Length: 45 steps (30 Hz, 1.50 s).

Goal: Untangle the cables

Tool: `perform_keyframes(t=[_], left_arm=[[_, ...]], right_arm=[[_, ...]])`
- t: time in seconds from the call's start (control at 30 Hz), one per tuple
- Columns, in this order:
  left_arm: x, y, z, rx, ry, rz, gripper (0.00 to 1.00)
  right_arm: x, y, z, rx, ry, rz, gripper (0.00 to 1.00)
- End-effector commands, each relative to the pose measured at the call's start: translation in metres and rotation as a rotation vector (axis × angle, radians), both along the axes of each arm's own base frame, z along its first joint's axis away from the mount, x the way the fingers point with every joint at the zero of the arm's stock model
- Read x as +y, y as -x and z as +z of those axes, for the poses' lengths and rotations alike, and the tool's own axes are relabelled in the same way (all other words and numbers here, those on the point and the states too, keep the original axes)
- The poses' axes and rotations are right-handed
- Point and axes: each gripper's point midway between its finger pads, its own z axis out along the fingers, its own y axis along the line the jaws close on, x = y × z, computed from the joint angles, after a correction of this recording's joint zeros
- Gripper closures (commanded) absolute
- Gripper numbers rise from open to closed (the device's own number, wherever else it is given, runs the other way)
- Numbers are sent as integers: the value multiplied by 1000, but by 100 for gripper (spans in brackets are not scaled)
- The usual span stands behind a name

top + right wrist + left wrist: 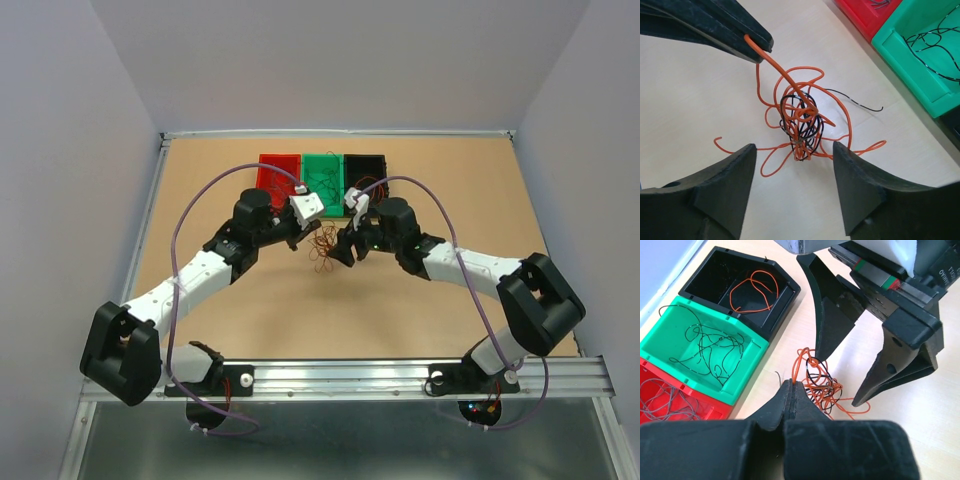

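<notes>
Right gripper [794, 150] stands spread with the cables [800, 117] directly between its fingertips, clumped mid-table [695, 100] toward the far edge, and I note the left gripper [752, 42], pressed together, pinching one orange strand [775, 65] leading off leftward.

My overhead view shows a tan wooden table [450, 300] with three bins in a row, upper middle: red bin [280, 157], green bin [322, 157], black bin [365, 157]. The tangle of cables [323, 250] is just below them; I can't tell how much of it rests on the wood.
</notes>
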Motion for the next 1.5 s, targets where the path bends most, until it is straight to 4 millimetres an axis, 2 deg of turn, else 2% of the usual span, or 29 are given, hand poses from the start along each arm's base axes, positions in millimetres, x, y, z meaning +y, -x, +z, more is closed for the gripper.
perform_keyframes(t=[0.0,0.13,0.4,0.6,0.63,0.73,0.77,0.83,0.97,1.1,1.13,1.17,1.27,1.47], left_arm=[[-2,-2,37,-84,68,-6,100],[-1,-2,38,-82,71,-7,100],[-2,0,39,-79,74,-19,100],[-2,0,39,-76,75,-21,100],[-2,0,39,-76,75,-21,100],[-1,0,39,-76,76,-18,100],[0,-2,40,-77,75,-9,100],[2,-4,41,-75,83,6,100],[16,-18,48,-79,110,89,100],[50,-45,62,-81,180,220,100],[56,-48,64,-63,206,247,100],[71,-57,66,-62,218,292,100],[86,-67,71,-56,250,345,100],[125,-87,79,-71,298,505,100]], right_arm=[[5,-27,42,-118,-77,-48,36],[3,-27,48,-122,-114,-40,45],[14,-22,53,-123,-151,33,47],[23,-23,57,-98,-189,53,54],[24,-24,57,-98,-193,58,57],[25,-26,60,-94,-203,50,77],[24,-29,60,-98,-201,29,91],[19,-31,60,-99,-199,-7,99],[6,-36,60,-105,-190,-90,100],[-16,-41,66,-110,-197,-187,99],[-19,-41,68,-115,-199,-194,99],[-24,-37,72,-122,-205,-202,99],[-32,-30,71,-123,-194,-209,99],[-60,-26,92,-157,-224,-326,99]])
